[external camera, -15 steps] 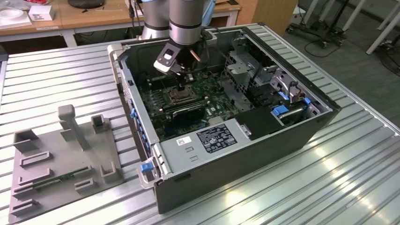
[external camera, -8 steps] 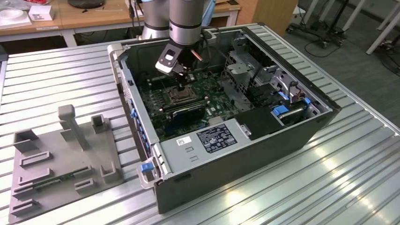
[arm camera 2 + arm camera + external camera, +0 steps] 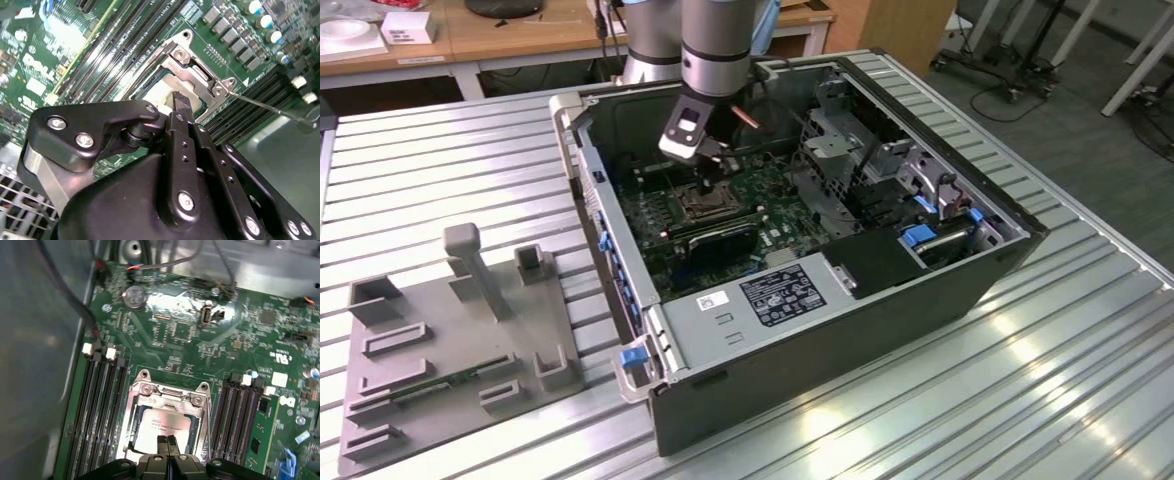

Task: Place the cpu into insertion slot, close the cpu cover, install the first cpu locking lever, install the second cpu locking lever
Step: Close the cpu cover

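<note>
The cpu (image 3: 161,424), a dull silver square, lies flat in the insertion slot (image 3: 134,426) on the green board. The silver cpu cover (image 3: 170,393) is folded down, framing the chip through its window. My gripper (image 3: 167,441) hangs just above the chip's near edge with its two black fingers pressed together and nothing between them. In the second wrist view the fingertips (image 3: 181,102) stand at the cover (image 3: 192,75). A thin wire locking lever (image 3: 272,107) sticks out sideways from the socket corner, unlatched. In the exterior view the gripper (image 3: 707,186) reaches down into the open case over the socket (image 3: 698,207).
Long black memory slots (image 3: 102,405) flank the socket on both sides (image 3: 240,410). Case walls (image 3: 594,190), a drive cage (image 3: 854,150) and the silver-grey power supply box (image 3: 774,295) surround the board. A grey fixture plate (image 3: 447,340) sits on the ribbed table at the exterior view's left.
</note>
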`<state>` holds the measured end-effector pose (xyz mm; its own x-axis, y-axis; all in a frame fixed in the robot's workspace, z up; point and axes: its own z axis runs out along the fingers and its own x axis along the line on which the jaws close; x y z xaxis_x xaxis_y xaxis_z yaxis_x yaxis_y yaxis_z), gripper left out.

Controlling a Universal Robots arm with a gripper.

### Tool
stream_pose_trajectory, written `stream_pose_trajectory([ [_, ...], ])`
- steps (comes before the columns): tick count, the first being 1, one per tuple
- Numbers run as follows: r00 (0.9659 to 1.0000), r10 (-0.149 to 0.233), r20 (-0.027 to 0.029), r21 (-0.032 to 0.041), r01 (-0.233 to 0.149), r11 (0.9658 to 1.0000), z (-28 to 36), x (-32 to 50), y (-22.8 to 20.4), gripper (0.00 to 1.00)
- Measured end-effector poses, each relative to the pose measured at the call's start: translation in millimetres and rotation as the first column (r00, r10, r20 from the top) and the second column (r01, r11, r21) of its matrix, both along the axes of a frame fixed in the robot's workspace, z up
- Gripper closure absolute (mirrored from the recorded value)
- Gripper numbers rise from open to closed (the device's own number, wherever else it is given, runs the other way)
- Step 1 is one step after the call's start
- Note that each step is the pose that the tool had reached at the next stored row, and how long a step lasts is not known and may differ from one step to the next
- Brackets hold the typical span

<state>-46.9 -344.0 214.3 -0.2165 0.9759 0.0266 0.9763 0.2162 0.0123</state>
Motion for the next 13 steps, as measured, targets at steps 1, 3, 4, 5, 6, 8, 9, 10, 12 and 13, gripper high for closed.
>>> stream_pose_trajectory([
  [1,0.9998,0.018,0.0,0.0,-0.018,0.9998,-0.2,0.0,0.0,0.89],
  [3,0.9985,0.054,-0.0001,-0.0002,-0.054,0.9985,-0.6,0.0,0.0,0.89],
  [4,0.9973,0.073,-0.0001,-0.0001,-0.073,0.9973,-0.9,0.0,0.0,0.89],
  [5,0.9959,0.091,0.0,-0.0001,-0.091,0.9959,-1.2,0.0,0.0,0.89],
  [6,0.9941,0.109,-0.0001,-0.0002,-0.109,0.9941,-1.4,0.0,0.0,0.89],
  [8,0.9895,0.144,0.0,-0.0002,-0.144,0.9895,-2.0,0.0,0.0,0.89],
  [9,0.9868,0.162,-0.0001,-0.0001,-0.162,0.9868,-2.2,0.0,0.0,0.89],
  [10,0.9837,0.18,-0.0001,-0.0002,-0.18,0.9837,-2.5,0.0,0.0,0.89],
  [12,0.9762,0.217,0.0,-0.0001,-0.217,0.9762,-3.0,0.0,0.0,0.89],
  [13,0.9721,0.234,0.0,-0.0001,-0.234,0.9721,-3.3,0.0,0.0,0.89],
])
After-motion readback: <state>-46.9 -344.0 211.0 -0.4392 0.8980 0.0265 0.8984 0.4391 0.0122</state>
